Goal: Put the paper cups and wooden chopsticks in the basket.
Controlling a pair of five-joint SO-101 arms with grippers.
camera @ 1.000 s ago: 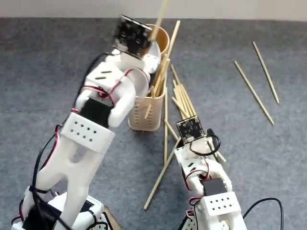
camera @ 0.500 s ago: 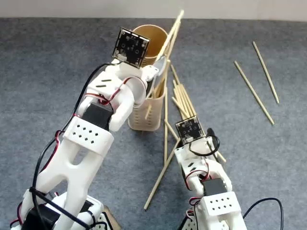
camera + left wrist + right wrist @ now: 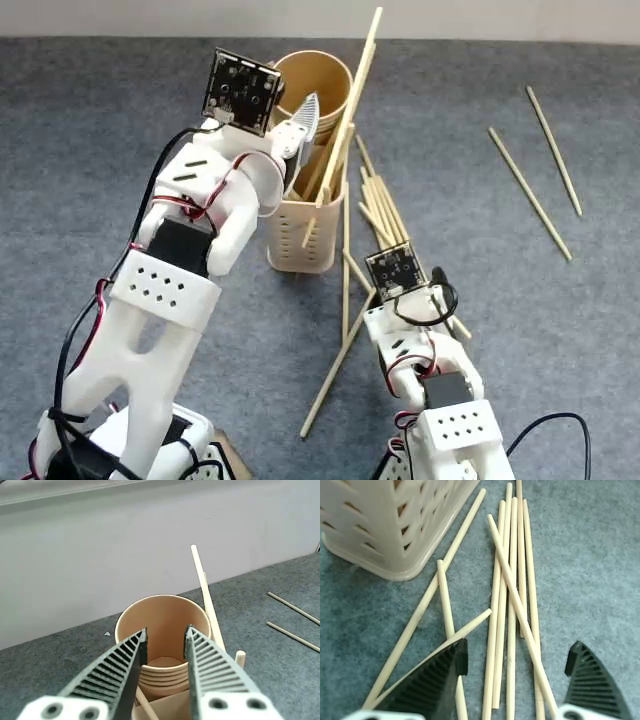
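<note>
— Are the cups in the basket yet?

— Yes. The paper cups [image 3: 320,80] sit stacked inside the basket [image 3: 300,245], near 12 o'clock on the grey worktop [image 3: 90,110]. I think the cup part is done.

— And the sticks?

— Only some. A few tall sticks [image 3: 358,75] stand in the basket next to the cups. They lean out toward 1 o'clock.

— What is left?

— A lot. A pile of sticks [image 3: 385,210] lies on the worktop just beside the basket, on its 3 o'clock side. One long stick [image 3: 336,370] lies at 5 o'clock from the basket. Two far sticks [image 3: 530,195] lie well apart from it, out at 2 o'clock.

— What about the left claw?

— The left claw [image 3: 165,630] hangs right over the cups. Its two sides are a little apart and it holds nothing.

— And the right claw?

— The right claw [image 3: 520,647] is low over the pile. It is spread wide with nothing in it, and the sticks lie under the gap.

— So how far along are we?

— About half, I'd guess. Every cup I can see is in, but many sticks are on the worktop. The pile looks like the next job. The two far sticks may need a long reach.
</note>
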